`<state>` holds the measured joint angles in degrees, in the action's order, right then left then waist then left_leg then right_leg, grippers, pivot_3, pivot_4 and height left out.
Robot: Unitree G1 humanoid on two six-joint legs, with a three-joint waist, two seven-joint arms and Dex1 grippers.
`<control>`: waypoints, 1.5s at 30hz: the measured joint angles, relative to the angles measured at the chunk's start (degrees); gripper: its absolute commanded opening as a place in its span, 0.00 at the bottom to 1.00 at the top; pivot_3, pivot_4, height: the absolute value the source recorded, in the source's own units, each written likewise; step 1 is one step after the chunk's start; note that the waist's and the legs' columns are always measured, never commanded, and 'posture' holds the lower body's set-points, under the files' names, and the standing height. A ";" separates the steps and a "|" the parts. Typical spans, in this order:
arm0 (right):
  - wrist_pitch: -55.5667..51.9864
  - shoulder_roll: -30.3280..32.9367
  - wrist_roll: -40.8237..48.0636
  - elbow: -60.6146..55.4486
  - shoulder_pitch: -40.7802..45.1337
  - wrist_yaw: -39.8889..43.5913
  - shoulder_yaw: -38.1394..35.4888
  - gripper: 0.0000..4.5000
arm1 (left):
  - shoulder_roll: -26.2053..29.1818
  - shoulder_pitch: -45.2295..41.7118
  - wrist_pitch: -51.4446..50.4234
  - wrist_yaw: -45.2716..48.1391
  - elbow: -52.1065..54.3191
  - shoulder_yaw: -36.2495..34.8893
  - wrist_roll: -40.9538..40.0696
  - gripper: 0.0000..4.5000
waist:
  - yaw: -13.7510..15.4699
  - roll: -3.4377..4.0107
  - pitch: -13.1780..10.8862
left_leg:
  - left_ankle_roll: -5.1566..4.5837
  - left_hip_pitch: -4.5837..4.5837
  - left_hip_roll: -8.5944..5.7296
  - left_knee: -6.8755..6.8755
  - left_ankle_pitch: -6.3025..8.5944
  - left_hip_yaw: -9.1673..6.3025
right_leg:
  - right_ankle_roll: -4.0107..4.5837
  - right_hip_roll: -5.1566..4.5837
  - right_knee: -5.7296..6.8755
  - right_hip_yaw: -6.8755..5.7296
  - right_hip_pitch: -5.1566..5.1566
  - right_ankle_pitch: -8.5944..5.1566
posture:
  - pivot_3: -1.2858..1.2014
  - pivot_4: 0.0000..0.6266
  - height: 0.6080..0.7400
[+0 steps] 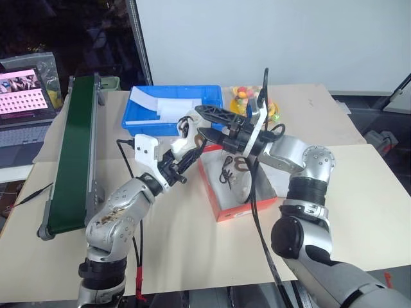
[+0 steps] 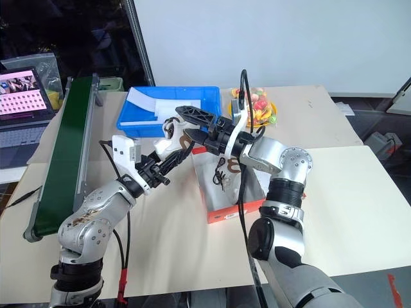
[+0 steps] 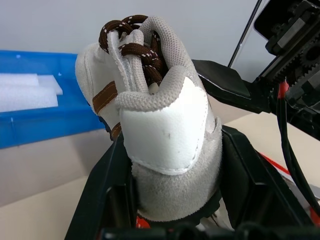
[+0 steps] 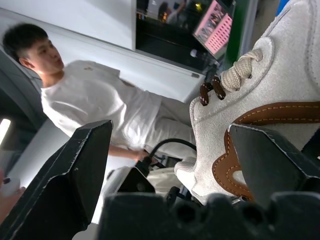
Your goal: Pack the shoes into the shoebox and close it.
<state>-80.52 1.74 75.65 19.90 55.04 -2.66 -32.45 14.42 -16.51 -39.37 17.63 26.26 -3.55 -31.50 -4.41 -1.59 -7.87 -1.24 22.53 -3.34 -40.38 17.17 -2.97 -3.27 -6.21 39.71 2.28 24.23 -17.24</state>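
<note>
Nearest you, the left gripper [image 1: 188, 156] is clamped on a small cream suede shoe with brown laces [image 3: 150, 125], light, soft: hold its heel. Beside it, the right gripper [image 1: 207, 123] stands spread. Beyond, a red-orange cardboard shoebox [image 1: 232, 210] holds its mate [image 1: 232, 168].

I can read no words, numbers or brand marks anywhere before me. The laptop screen [image 1: 24, 93] at the upper left of the frame glows pink with rows of small dark marks, too small for me to make out. The shoe [image 3: 150, 125] shows stitching and brown trim but no lettering that I can read, and the shoebox [image 1: 239, 206] shows no legible print on its red wall.
</note>
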 measured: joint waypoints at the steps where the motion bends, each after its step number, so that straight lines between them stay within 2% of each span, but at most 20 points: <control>1: -0.01 0.24 0.00 0.00 -0.25 0.01 0.26 1.00 | 0.09 0.00 -0.26 -0.03 0.00 0.00 -0.05 0.41 | 0.14 0.00 0.00 | 0.00 0.00 0.00 0.00 0.00 0.00 | 0.00 0.01 0.01 0.01 0.00 0.00 | 0.52 0.24 0.88; 7: -2.27 4.42 -0.77 1.68 -4.84 0.42 2.64 1.00 | 2.37 -0.86 0.62 -0.06 -0.02 -0.50 1.20 0.41 | 0.56 0.00 0.00 | 0.00 0.05 0.00 0.00 0.00 0.01 | 0.00 0.00 -0.06 0.03 0.01 0.00 | 0.52 0.24 0.88; 12: -2.65 5.72 -0.81 2.03 -4.84 0.86 3.34 1.00 | 3.25 -1.05 1.68 0.30 -0.25 -0.51 2.10 0.41 | 0.41 0.00 0.00 | 0.00 0.05 0.04 0.01 0.00 0.03 | 0.00 0.02 -0.06 0.04 0.03 0.00 | 0.52 0.24 0.88; 21: -2.03 5.58 -1.36 2.96 -4.29 1.29 4.71 1.00 | 3.33 -0.41 -0.91 2.45 1.77 2.06 -0.44 0.41 | 0.49 0.00 0.00 | -0.01 0.05 0.03 0.02 0.00 0.02 | 0.00 0.01 -0.09 0.04 0.01 0.00 | 0.52 0.24 0.88; 27: -0.04 5.87 -3.69 5.47 -3.69 2.74 4.86 1.00 | 6.00 0.48 -4.82 4.25 3.08 1.88 -3.94 0.41 | 0.44 0.00 0.00 | -0.01 0.04 0.03 0.01 0.00 0.04 | 0.00 0.03 -0.08 0.06 0.02 0.00 | 0.52 0.24 0.88; 34: 1.72 5.84 -7.24 7.86 -1.29 5.19 5.90 1.00 | 6.60 0.19 -5.94 4.41 3.18 1.13 -5.41 0.41 | 0.49 0.00 0.00 | -0.01 0.04 0.03 0.02 0.01 0.03 | 0.00 0.03 -0.11 0.05 0.01 0.00 | 0.52 0.24 0.88; 37: 3.42 5.78 -8.71 8.76 -0.77 5.60 5.87 0.84 | 6.65 0.02 -6.09 4.56 3.26 1.51 -5.99 0.40 | 0.53 0.00 0.00 | -0.01 0.05 0.03 0.02 0.01 0.03 | 0.00 0.03 -0.14 0.04 0.01 0.00 | 0.52 0.24 0.88; 45: 5.31 3.34 -9.63 7.31 -0.82 4.60 4.88 0.25 | 6.96 -0.53 -5.77 4.54 4.33 0.89 -6.02 0.40 | 0.45 0.01 0.00 | -0.01 0.05 0.04 0.03 0.00 0.03 | 0.00 0.02 -0.14 0.05 0.02 0.00 | 0.52 0.24 0.88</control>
<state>-75.21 5.08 66.02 27.21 54.22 1.94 -27.57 21.38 -17.04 -45.15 22.16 30.59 -2.65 -37.52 -3.96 -1.59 -7.88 -1.24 22.58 -3.30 -40.35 17.17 -2.94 -3.27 -6.19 39.57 2.33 24.25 -17.24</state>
